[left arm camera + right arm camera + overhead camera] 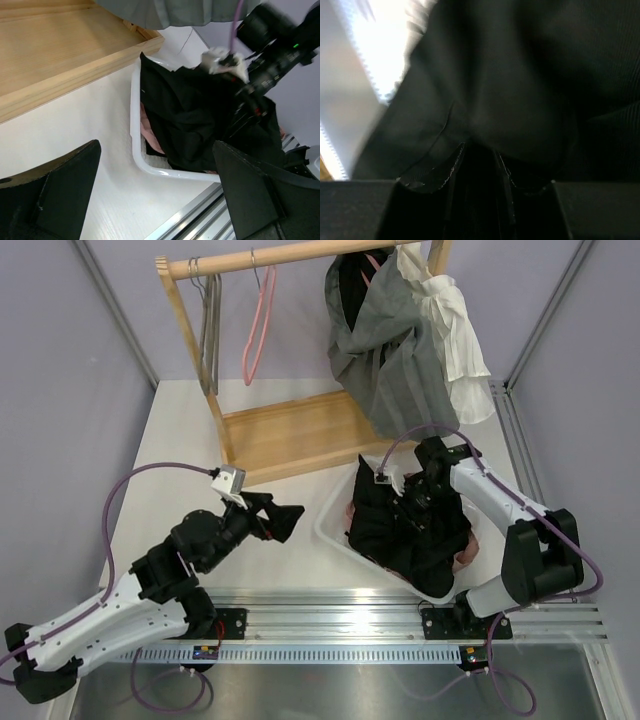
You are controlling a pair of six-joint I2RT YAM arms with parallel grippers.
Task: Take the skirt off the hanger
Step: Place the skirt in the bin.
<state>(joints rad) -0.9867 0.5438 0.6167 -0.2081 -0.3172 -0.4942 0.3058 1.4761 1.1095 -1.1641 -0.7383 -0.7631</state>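
The black skirt (405, 540) lies heaped in the white bin (134, 120). The right gripper (415, 502) is buried in it, jaws part open. The left gripper (290, 522) hangs wide open over bare table (190, 440), just left of the bin's edge and near the wooden rack base (290, 435).

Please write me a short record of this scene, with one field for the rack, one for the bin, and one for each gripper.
rack: wooden rack at the far side of the table; an empty pink hanger, a grey garment and a white garment hang on its rail
bin: white bin, in front of the rack, holds a black garment
left gripper: jaws open, holding nothing, beside the bin
right gripper: down in the bin, jaws part open at the black garment
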